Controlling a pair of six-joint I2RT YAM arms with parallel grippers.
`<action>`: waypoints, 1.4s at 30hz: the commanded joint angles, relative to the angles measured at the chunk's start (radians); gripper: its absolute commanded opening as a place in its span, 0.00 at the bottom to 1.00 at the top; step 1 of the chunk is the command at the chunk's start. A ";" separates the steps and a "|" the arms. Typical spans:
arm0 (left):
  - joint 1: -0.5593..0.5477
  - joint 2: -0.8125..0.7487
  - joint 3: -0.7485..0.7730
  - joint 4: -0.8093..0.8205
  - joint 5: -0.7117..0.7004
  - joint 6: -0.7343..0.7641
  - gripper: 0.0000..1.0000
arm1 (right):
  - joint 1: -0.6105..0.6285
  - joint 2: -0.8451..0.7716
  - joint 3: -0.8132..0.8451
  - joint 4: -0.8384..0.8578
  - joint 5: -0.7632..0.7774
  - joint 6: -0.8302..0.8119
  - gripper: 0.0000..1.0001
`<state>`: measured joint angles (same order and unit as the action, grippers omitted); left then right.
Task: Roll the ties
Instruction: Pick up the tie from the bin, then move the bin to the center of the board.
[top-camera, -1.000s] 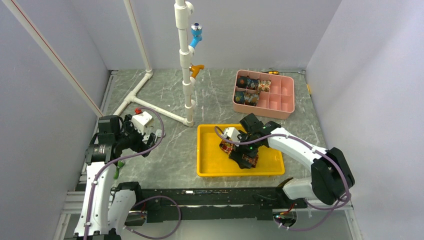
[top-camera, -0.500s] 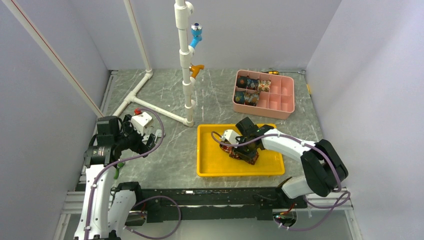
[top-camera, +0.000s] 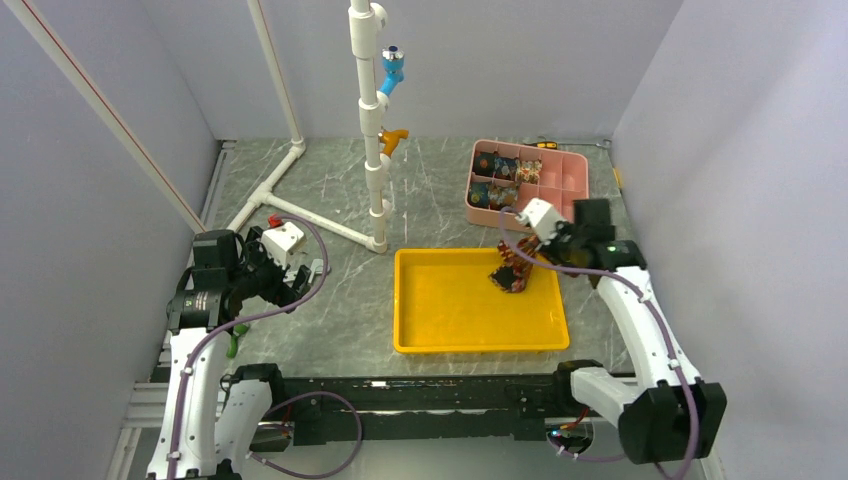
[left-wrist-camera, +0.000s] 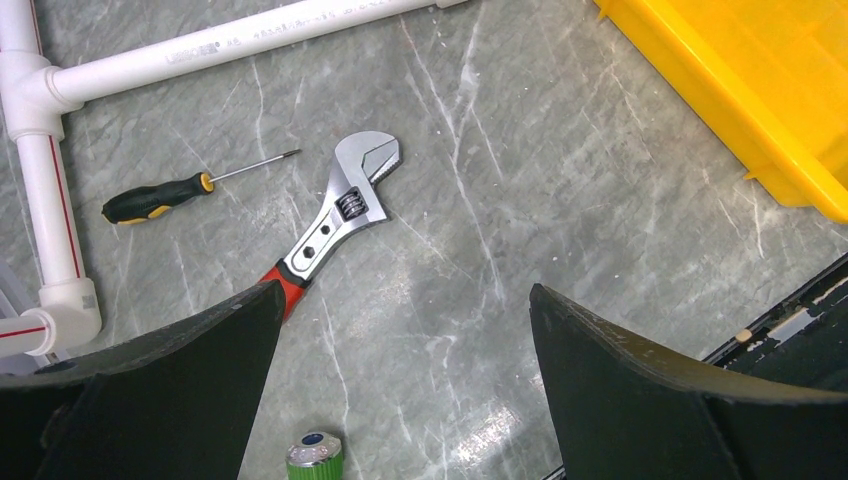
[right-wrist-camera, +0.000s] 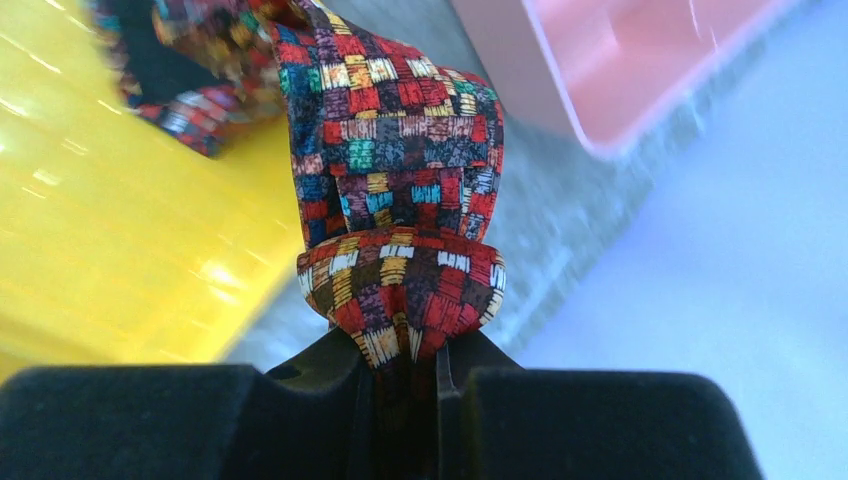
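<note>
Right wrist view, right pincer (right-wrist-camera: 405, 372) pinching a folded tie (right-wrist-camera: 400, 150), red, gold, dark checks, left pincer (left-wrist-camera: 405, 310) spread wide

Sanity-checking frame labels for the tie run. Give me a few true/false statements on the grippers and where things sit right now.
1. The right gripper is shut on a tie. True.
2. The left gripper is clamped on the wrench. False: its jaws stand open, and the wrench lies free on the table.
3. The pink organiser has rolled ties in its left-hand compartments. True.
4. The screwdriver lies in the yellow tray. False: it lies on the table, beside the white pipe.
5. The tie in the right gripper is a tight roll. False: it hangs loose, unrolled.
</note>
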<state>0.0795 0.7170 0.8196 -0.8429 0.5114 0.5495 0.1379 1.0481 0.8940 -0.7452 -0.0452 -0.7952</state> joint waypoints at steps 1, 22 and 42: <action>-0.005 -0.010 0.022 0.027 0.029 0.004 0.99 | -0.288 0.003 0.039 -0.117 -0.048 -0.290 0.00; -0.005 -0.052 -0.008 0.040 -0.021 -0.005 0.99 | -0.441 0.435 -0.097 -0.039 -0.243 -0.328 0.85; -0.005 -0.042 0.087 0.011 -0.043 -0.133 0.99 | 0.061 0.411 -0.106 0.038 -0.468 -0.063 0.16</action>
<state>0.0776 0.6655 0.8326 -0.8406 0.4728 0.4824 0.1032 1.4487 0.7582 -0.7616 -0.4236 -0.9878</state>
